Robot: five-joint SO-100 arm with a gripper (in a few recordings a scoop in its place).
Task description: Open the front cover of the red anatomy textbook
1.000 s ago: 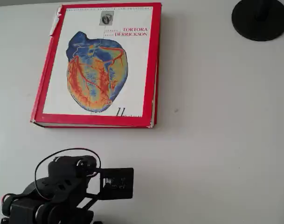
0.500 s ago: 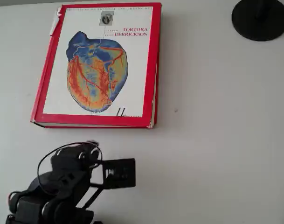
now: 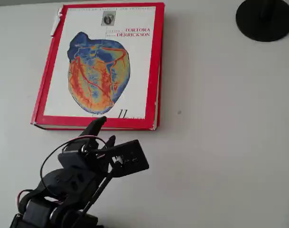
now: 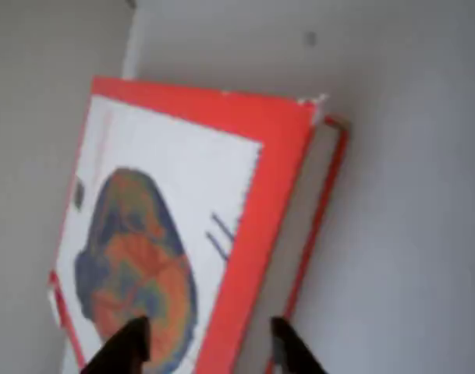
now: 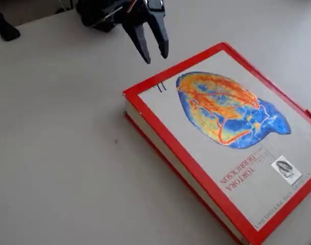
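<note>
Two dark fingers [image 5: 151, 37] of the pincer [image 5: 154, 55] stand spread apart, released and gripping nothing, hanging just above the tabletop [image 3: 220, 142]. Directly ahead of the pincer lies the red anatomy textbook [image 3: 99, 66], flat and shut, its front cover [image 5: 221, 132] facing up with the heart picture showing. The pincer points at the book's near short edge, close to the corner on the page-edge side, probably because that free edge lets a finger slip under the board. Far off beyond the pincer sits a black round disc [image 3: 265, 20]. No containers are present.
</note>
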